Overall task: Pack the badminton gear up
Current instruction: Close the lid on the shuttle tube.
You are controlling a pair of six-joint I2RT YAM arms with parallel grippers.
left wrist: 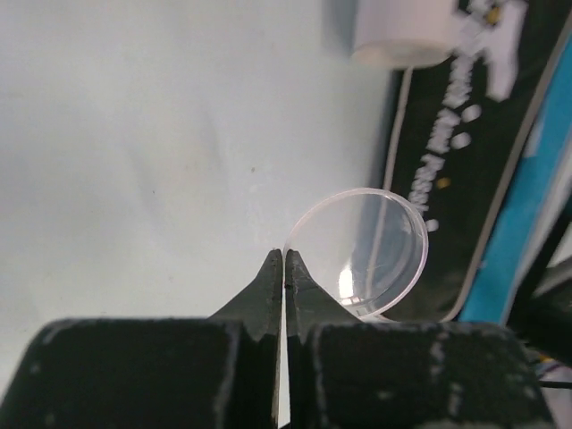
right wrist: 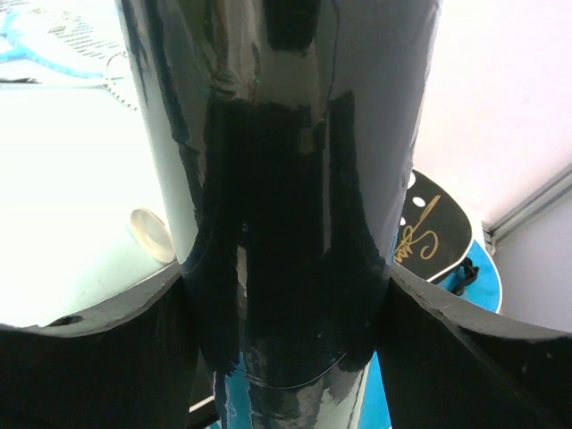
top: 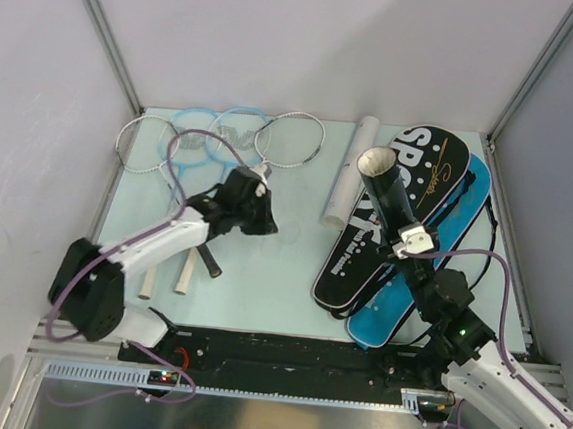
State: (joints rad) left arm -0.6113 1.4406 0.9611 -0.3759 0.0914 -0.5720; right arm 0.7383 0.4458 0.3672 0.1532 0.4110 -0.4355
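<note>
left jaws: pressed together on clear lid [left wrist: 366, 250] rim | right jaws: gripping black tube [top: 389, 188], tilted above black bag [top: 442, 158] near surface [top: 281, 274] right edge

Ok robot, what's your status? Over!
Left gripper shut, pinching clear lid by its rim. Right gripper clamped round black tube, open end raised. White tube lies close beside it, left of the bags.

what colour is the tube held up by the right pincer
The tube is glossy black, pale inside its open end; clearest in the top external view.
</note>
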